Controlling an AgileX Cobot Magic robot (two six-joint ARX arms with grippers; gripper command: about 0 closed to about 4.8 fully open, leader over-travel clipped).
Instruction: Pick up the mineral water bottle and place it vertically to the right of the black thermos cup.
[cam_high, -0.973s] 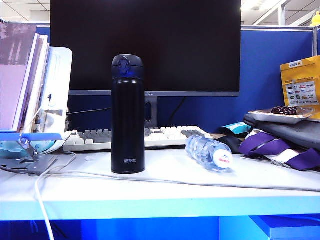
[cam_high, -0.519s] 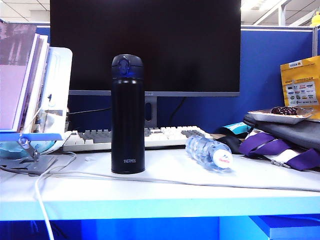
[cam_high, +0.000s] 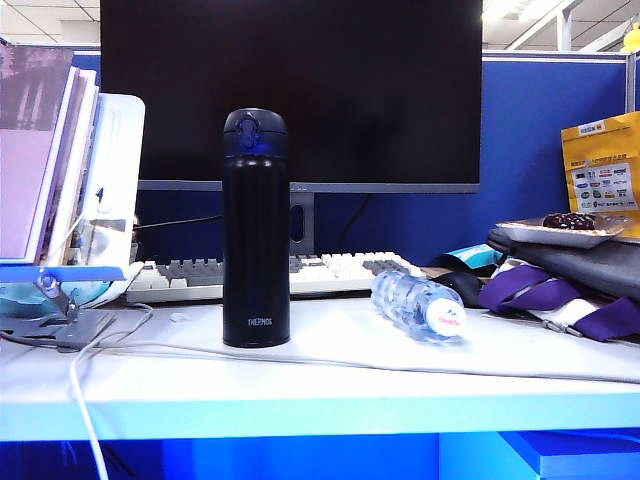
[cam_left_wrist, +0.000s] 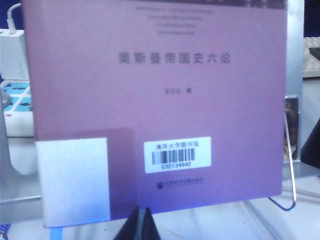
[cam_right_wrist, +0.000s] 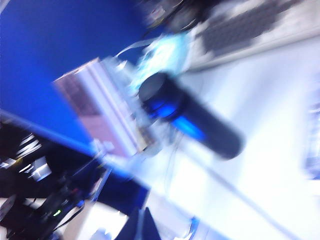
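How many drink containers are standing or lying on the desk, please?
2. The thermos stands upright left of centre, before the keyboard. The bottle lies on its side to its right, cap toward the camera. Others may be hidden behind the clutter at right.

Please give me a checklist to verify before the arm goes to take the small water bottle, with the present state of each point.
1. Small clear ribbed plastic mineral water bottle free to grasp: ok, lying on its side, nothing on it.
2. Tall matte black thermos cup upright: ok.
3. White desk bare between thermos and bottle: ok; a white cable runs nearer the front edge.
4. Right gripper open for grasping: not ok, shut.
5. Right gripper's approach line: cannot tell, its wrist view is blurred.
6. Left gripper out of the way: ok, shut, facing a purple book.
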